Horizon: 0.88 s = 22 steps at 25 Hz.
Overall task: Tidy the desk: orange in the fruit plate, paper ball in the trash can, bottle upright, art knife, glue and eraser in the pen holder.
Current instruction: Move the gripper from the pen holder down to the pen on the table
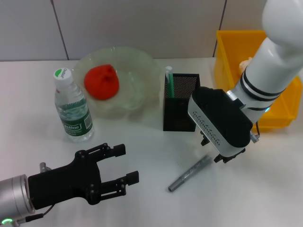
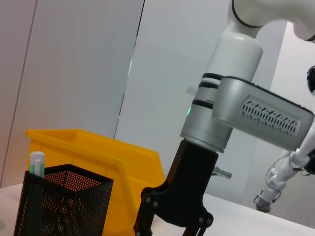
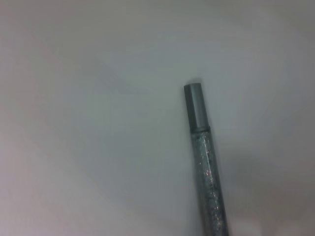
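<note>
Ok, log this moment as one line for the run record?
right gripper: over art knife, lying on table | left gripper: open, idle | orange: in fruit plate | bottle: upright | glue: in pen holder

Print is showing on only 1 thing: the clear plastic water bottle with a green label and white cap (image 1: 72, 108), standing at about 9 o'clock from the pale-green scalloped fruit plate (image 1: 142, 64) in the head view. Green lettering is running across the cap and white lettering across the label, but only the label's is proving partly readable, as "estbon". Nothing readable is appearing in either wrist view.
</note>
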{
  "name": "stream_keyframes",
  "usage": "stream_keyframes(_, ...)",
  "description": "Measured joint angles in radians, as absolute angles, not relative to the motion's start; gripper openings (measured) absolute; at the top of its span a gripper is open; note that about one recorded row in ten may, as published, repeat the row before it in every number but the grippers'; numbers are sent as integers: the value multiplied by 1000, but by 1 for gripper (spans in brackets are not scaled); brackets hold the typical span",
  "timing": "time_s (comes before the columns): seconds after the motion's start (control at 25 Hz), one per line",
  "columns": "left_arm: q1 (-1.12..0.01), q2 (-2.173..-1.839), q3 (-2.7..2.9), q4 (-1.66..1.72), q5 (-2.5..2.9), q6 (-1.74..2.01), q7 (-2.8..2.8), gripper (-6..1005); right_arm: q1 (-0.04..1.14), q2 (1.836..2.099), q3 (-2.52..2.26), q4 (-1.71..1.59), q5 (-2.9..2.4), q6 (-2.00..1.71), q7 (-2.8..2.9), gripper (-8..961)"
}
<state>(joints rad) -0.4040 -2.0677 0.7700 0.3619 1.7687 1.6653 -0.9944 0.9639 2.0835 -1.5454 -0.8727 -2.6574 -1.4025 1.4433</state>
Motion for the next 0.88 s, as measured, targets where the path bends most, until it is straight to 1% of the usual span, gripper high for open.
stream_keyframes(0.12, -404, -2068, 770, 362, 1769, 1665, -992, 734, 969, 2086, -1557, -860, -2652, -1394, 1440, 544)
stream_keyframes(0.32, -403, -2067, 771, 362, 1769, 1665, -991, 734, 971, 2087, -1585, -853, -2628, -1387, 1439, 481)
stream_keyframes(0.76, -400, -2065, 770, 368, 1768, 1664, -990, 732, 992, 2089, -1598, -815, -2616, -1359, 1440, 477)
stream_keyframes(0.88, -400, -2065, 770, 370, 1768, 1664, -989, 732, 994, 2090, -1598, -804, -2615, -1350, 1439, 426)
